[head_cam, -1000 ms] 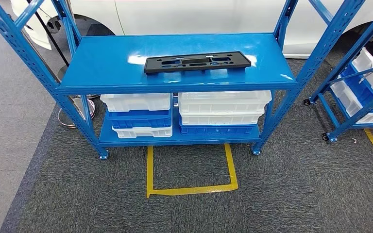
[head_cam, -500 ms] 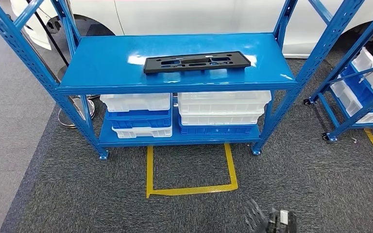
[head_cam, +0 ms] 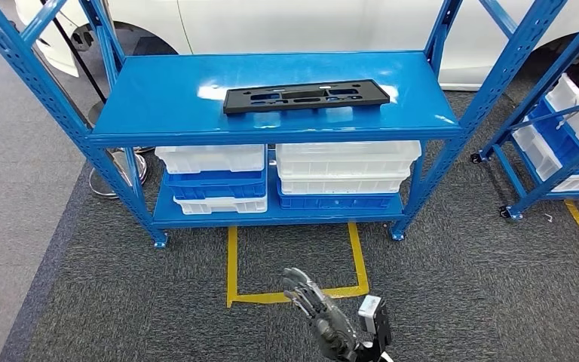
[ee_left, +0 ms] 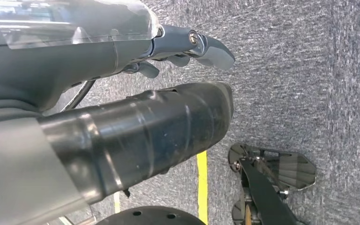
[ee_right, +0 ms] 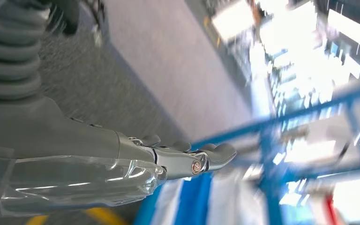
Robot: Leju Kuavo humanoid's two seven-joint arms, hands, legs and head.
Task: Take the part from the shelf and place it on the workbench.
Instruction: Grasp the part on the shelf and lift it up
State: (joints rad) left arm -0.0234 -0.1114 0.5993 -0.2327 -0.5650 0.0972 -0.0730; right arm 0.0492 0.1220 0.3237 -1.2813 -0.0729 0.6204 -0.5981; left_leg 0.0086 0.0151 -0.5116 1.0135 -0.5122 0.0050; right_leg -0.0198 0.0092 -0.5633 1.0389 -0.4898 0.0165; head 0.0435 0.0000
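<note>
Right hand (head_cam: 330,320) raised low, fingers spread, well short of part (head_cam: 305,96).

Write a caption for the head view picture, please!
Robot's open right hand rises toward a black part on the blue shelf.

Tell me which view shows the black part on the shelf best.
The head view: the black part lies whole and sharp on the blue shelf's top board. The right wrist view gives blurred blue framing, no recognisable part; the left wrist view faces carpet.
</note>
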